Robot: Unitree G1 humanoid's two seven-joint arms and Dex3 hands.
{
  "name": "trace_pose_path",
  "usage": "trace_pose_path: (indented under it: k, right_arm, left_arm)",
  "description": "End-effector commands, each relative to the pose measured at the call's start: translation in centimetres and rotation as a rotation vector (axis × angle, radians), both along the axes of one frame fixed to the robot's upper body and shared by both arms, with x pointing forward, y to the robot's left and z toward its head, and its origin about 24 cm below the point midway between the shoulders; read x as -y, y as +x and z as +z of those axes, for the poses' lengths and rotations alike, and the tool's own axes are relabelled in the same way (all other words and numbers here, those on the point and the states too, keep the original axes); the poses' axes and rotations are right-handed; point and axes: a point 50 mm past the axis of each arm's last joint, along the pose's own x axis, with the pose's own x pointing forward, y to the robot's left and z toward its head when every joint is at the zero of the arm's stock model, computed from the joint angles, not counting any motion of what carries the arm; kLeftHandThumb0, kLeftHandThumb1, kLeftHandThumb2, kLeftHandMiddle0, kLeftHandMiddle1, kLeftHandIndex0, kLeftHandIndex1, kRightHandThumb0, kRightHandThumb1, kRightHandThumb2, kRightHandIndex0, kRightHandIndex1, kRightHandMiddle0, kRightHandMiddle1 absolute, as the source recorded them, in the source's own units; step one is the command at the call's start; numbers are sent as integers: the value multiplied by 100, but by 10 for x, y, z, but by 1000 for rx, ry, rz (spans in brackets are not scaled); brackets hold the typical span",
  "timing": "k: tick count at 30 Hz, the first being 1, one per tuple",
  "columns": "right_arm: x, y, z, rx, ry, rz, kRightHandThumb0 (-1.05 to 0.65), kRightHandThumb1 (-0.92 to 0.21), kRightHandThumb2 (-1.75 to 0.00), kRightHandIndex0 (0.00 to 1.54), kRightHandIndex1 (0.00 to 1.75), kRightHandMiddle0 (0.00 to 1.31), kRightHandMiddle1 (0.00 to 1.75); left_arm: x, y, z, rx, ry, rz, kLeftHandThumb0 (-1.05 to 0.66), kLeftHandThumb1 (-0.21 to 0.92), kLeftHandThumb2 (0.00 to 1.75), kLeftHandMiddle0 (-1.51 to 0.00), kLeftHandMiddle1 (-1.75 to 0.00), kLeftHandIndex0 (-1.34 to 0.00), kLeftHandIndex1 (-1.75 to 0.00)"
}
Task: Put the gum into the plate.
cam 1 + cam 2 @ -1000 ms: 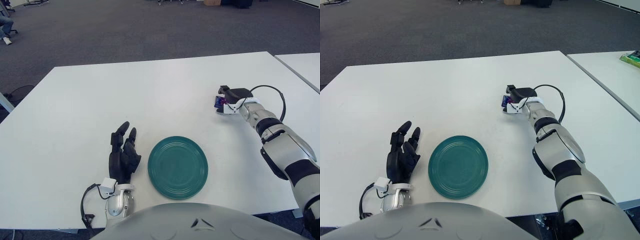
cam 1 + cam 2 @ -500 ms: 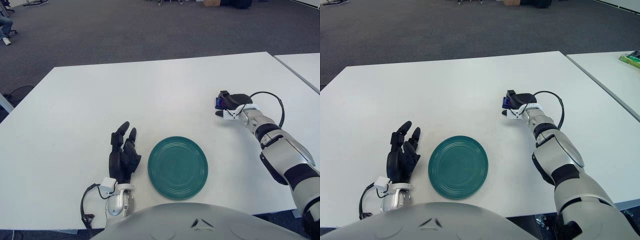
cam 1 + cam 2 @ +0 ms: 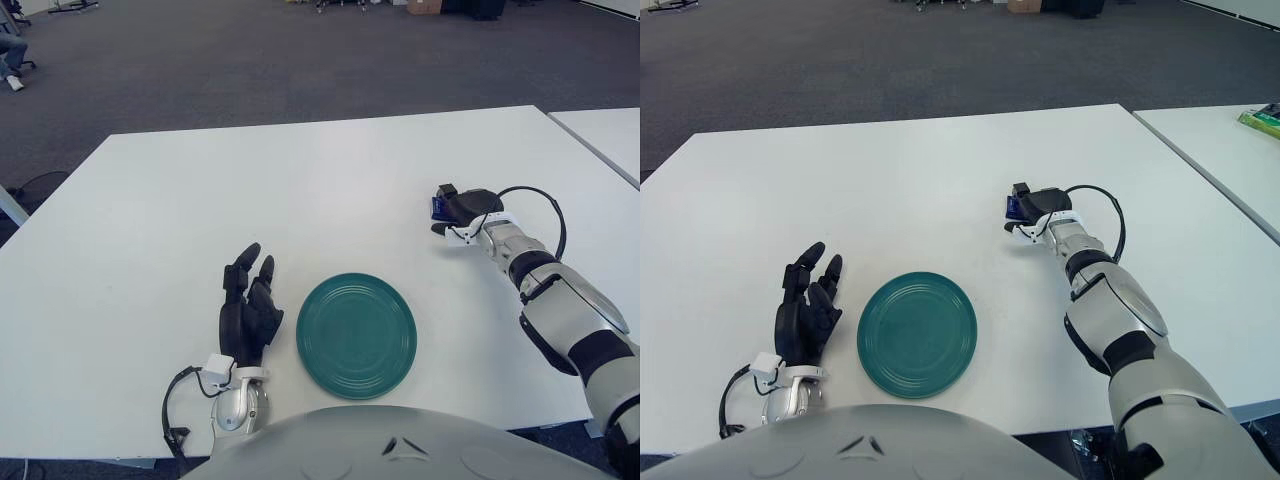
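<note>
Right hand (image 3: 456,212) out far on the table (image 3: 300,190), fingers curled round the gum (image 3: 437,206); small blue pack showing just past the fingertips on the inboard side. Looks gripped, not merely touched, though contact under the pack hidden by the fingers.

Compared with a second ago: wrist rolled and dropped slightly, hand drawn a touch toward the body, blue pack tucked tighter against the dark fingers. Over the last half second almost no shift. Reads as grasp settling, transport not yet begun.

Plate (image 3: 356,334) well apart from the holding hand: nearer the body and inboard of it, green, nothing on it. Gum not yet over the rim, nowhere close.

Left hand (image 3: 248,310) idle just outboard of the plate's left edge, fingers extended and loosely spread, holding nothing. Unchanged across the frames.

Meaning for the task: pick stage probably done, carry and release outstanding. Next move likely a lift clear of the table, then a sweep back and inward to above the plate centre, then opening. Risk: small pack, grip mostly at the fingertips, possible slip during the swing.
</note>
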Motion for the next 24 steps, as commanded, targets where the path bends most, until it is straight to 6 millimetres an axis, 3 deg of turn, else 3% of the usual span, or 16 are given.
trace_pose_path:
  k: [1,3,7,12,24]
  right_arm:
    - [26,-47,-48,-211,-184,15,-69,-92,-52,54,137,11,141]
    - [26,-51,-51,-213,-199,32,-67,-92,-56,59,159,24,160]
    - [27,-62,-59,-215,-166,22,-62,-92,-62,69,171,40,171]
    - [31,-71,-65,-210,-153,25,-57,-92,-68,81,174,53,174]
    - [28,-78,-71,-197,-125,4,-50,-92,-72,100,175,67,175]
  left_arm:
    - [11,10,-6,-23,-56,10,-84,92,85,-52,-2,-11,-94]
    - [12,11,-7,-24,-56,8,-84,92,85,-52,-2,-11,-94]
    - [13,11,-8,-25,-59,4,-85,92,85,-52,-2,-11,-94]
    - [14,12,-8,-24,-60,1,-85,92,85,-52,-2,-12,-93]
    - [12,12,-9,-22,-60,14,-83,92,83,-52,-2,-13,-94]
